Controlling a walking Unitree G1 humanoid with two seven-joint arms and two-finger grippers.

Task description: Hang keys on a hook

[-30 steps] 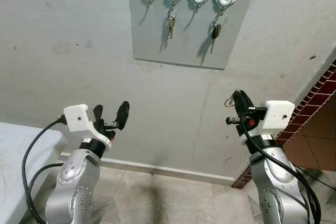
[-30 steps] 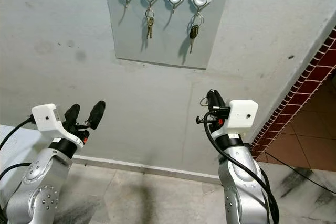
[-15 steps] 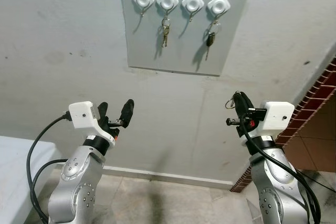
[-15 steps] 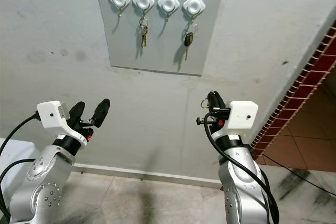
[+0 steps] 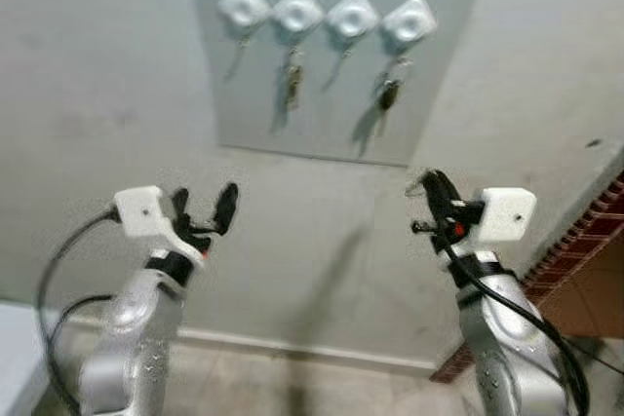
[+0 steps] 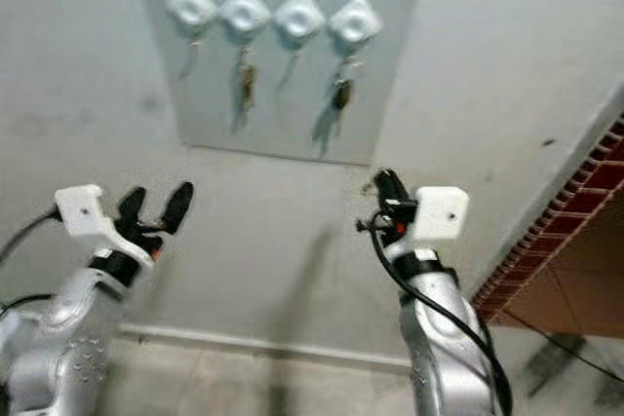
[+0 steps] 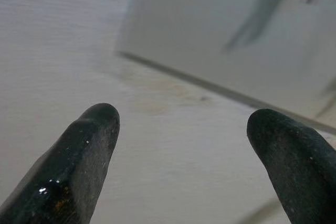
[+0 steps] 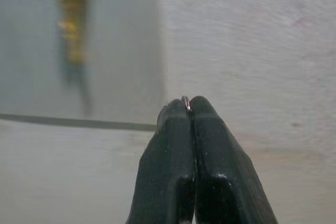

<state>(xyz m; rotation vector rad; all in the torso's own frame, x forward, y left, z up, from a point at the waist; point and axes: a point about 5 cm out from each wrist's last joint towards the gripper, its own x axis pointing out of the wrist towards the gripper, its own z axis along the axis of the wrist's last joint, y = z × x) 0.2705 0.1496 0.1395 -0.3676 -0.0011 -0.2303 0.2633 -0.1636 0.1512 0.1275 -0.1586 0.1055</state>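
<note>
A grey panel (image 5: 331,114) on the wall carries a row of white hooks. The first hook (image 5: 244,5) and third hook (image 5: 352,17) are bare. A key bunch (image 5: 291,80) hangs from the second hook, and a dark key (image 5: 390,93) from the fourth. My right gripper (image 5: 430,183) is raised below and to the right of the panel. It is shut on a thin metal key ring (image 8: 185,100) that peeks out at its tips. My left gripper (image 5: 205,198) is held up below the panel's left side, open and empty, and its fingers (image 7: 84,150) are wide apart.
A red brick wall edge (image 5: 585,231) runs down the right side, with brown floor tiles beyond it. A white baseboard (image 5: 312,350) meets the grey tiled floor beneath the panel. The picture is blurred.
The whole view has shifted and blurred, and the panel looks larger and nearer. Both arms keep the same pose; the right gripper stays shut on the ring.
</note>
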